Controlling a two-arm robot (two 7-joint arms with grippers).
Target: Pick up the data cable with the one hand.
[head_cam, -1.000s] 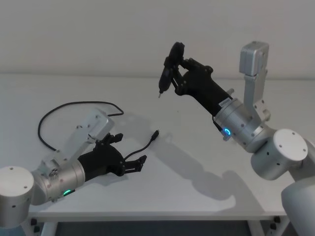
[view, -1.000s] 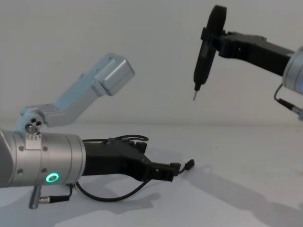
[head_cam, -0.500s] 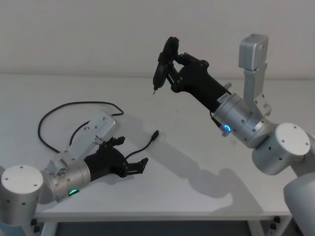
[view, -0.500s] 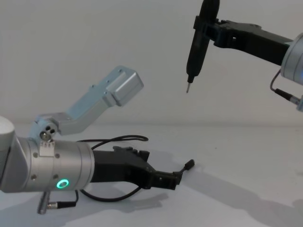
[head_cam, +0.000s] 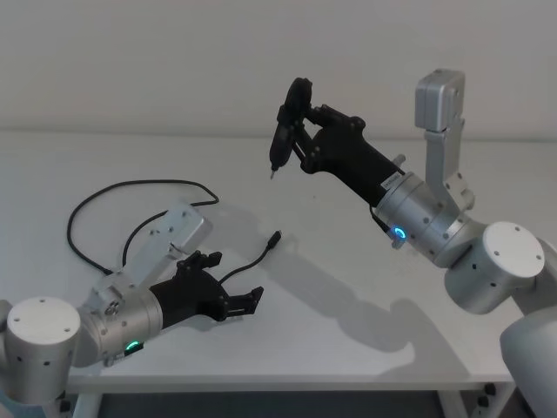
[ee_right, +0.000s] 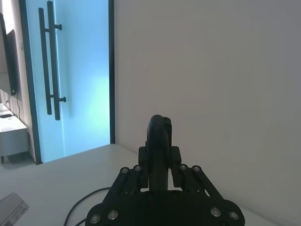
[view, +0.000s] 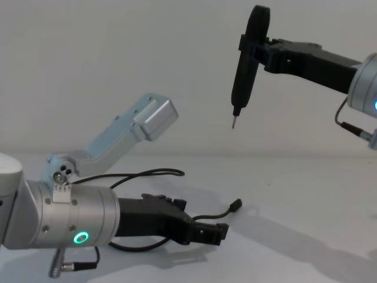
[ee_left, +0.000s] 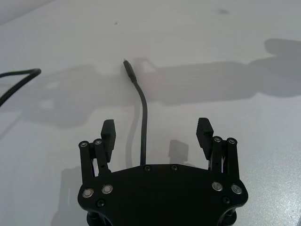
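Note:
The data cable (head_cam: 130,184) is a thin black cord lying in loose curves on the white table (head_cam: 348,261), with one small plug (head_cam: 275,237) at its near end. My left gripper (head_cam: 233,299) hovers low over that end, open. In the left wrist view the data cable (ee_left: 143,117) runs between the two spread fingers (ee_left: 108,135) without touching them, and my left gripper (ee_left: 156,128) holds nothing. In the chest view the plug (view: 235,205) lies just beyond my left gripper (view: 211,232). My right gripper (head_cam: 300,132) is raised high, shut on a black pen-shaped tool (head_cam: 282,144).
The tool (view: 243,65) hangs point-down well above the table, right of the cable. The cable's far loop (head_cam: 73,228) curves out to the left of my left arm. A glass door (ee_right: 70,80) shows in the room behind.
My left arm has moved a little to the right and sunk a little, its open gripper still over the cable end. The right gripper carried the tool slightly left.

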